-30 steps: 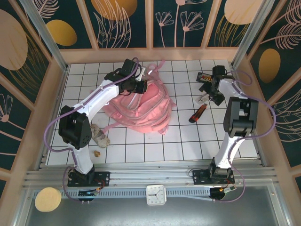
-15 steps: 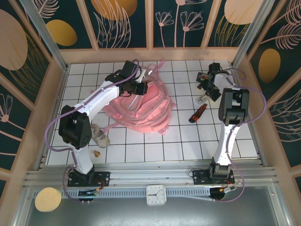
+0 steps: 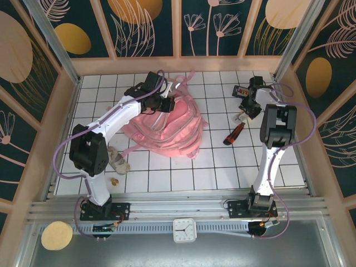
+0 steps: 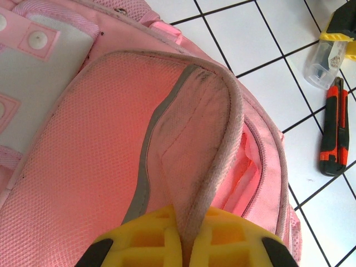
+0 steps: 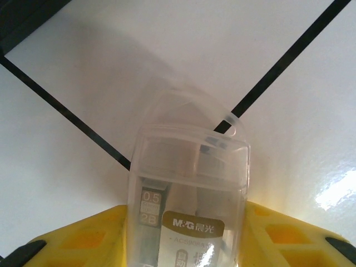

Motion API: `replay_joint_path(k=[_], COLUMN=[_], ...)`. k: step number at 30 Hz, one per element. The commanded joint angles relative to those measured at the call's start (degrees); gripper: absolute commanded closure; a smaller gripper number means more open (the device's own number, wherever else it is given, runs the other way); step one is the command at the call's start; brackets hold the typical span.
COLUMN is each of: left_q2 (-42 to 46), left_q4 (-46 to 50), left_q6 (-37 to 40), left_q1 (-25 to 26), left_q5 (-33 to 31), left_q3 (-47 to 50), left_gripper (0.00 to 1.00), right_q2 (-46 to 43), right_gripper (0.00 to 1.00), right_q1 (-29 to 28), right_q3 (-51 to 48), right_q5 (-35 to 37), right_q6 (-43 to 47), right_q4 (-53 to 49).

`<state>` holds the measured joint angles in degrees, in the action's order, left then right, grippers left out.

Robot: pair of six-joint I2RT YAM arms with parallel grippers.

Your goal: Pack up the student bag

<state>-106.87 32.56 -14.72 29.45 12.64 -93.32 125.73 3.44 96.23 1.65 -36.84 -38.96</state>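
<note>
White left arm (image 3: 114, 119) and right arm (image 3: 267, 167), black joint housings, lilac cables (image 3: 55, 156) looping beside each; left gripper (image 4: 181, 233) and right gripper (image 5: 186, 233) carry yellow waffle-moulded fingers (image 4: 139, 240)

The student bag (image 3: 167, 130) lay on the table (image 3: 183, 179); to its right lay the utility knife (image 3: 234, 133), the lead case (image 3: 241, 115) just behind.

Tabletop (image 3: 167, 179): glossy white tiles, black grid lines. Bright glare patch on tile in right wrist view.
Walls (image 3: 147, 28) on three sides: dark teal panels, gold discs, pale line-drawn flowers and leaves, light wood frames (image 3: 177, 28).
Wood sill (image 3: 178, 64) along back wall base.
Slanted aluminium posts (image 3: 47, 33) at rear corners.
Near edge: aluminium rails (image 3: 178, 203), then grey metal ledge (image 3: 167, 250).
On ledge: white square clock (image 3: 184, 230), yellow disc (image 3: 56, 235).
Light even, shadows soft.
</note>
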Motion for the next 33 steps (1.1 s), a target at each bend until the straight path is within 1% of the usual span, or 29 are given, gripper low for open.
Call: replay_joint_path(k=[1, 9, 13, 17, 20, 24, 28, 31, 33], left_q2=[1.26, 0.90, 0.83, 0.91, 1.05, 1.64, 2.10, 2.49, 2.80], left_q4=[-2.17, -1.76, -2.21, -3.73, -4.42, -5.37, -6.10, -6.53, -6.70], left_q6=[-0.40, -0.75, -1.68, -3.30, -4.26, -5.70, -6.72, -7.29, -7.43], left_q1=[-0.62, -0.62, -0.63, -0.54, -0.54, -0.54, -0.54, -0.45, -0.37], left_q5=[-0.51, -0.35, 0.31, 1.58, 2.18, 3.24, 4.22, 4.66, 4.84], left_q3=[-0.88, -2.41, -2.44, -1.97, -1.86, -1.96, -1.87, -1.55, -1.39], left_gripper=[1.00, 1.00, 1.00, 1.00, 1.00, 1.00, 1.00, 1.00, 1.00], right_q2=[-0.23, -4.91, -9.60, -15.24, -19.18, -23.11, -22.69, -21.35, -19.77], right_gripper=[0.60, 0.62, 0.62, 0.62, 0.63, 0.63, 0.63, 0.63, 0.63], right_q1=[0.14, 0.08, -0.71, -3.35, -6.76, -13.94, -21.04, -24.58, -26.58], right_q3=[-1.30, -0.98, -2.71, -5.42, -7.85, -10.15, -8.44, -6.26, -3.66], right_q5=[-2.07, -6.89, -9.74, -12.30, -14.13, -15.67, -17.12, -18.08, -17.43], right_q6=[-0.78, -2.30, -3.89, -5.63, -7.50, -11.47, -15.21, -17.88, -18.45], right_q4=[0.68, 1.54, 2.01, 2.36, 2.57, 3.74, 4.54, 5.81, 5.43])
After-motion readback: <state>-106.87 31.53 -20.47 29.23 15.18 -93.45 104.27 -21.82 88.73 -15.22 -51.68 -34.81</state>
